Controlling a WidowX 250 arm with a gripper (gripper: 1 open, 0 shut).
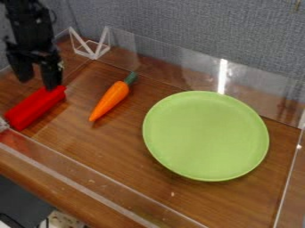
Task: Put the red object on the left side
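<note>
Landmark: we place everything against the green plate (206,135), a round, shallow, lime-coloured dish that sits on the wooden table (107,169), on the right half of the view.
Near barrier: a clear plastic wall (143,200) runs along the table edge closest to us, below and left of the green plate.
Red object: we see the red object (36,106) lying flat on the wood far to the left of the green plate, beside the left wall, its long axis slanting from lower left to upper right.
Carrot: the orange carrot (111,98) with its green tip lies between the red object and the green plate, nearer the plate, touching neither; its green end points away from us.
Gripper: we find the black gripper (36,69) well left of the green plate, pointing down over the upper end of the red object. Its jaws stand wide apart and hold nothing. We cannot tell whether a fingertip touches the red object.
Wire stand: a small white wire frame (91,42) stands beyond the carrot, up and left of the green plate.
Backdrop: a grey textured wall (215,31) rises behind the green plate.
</note>
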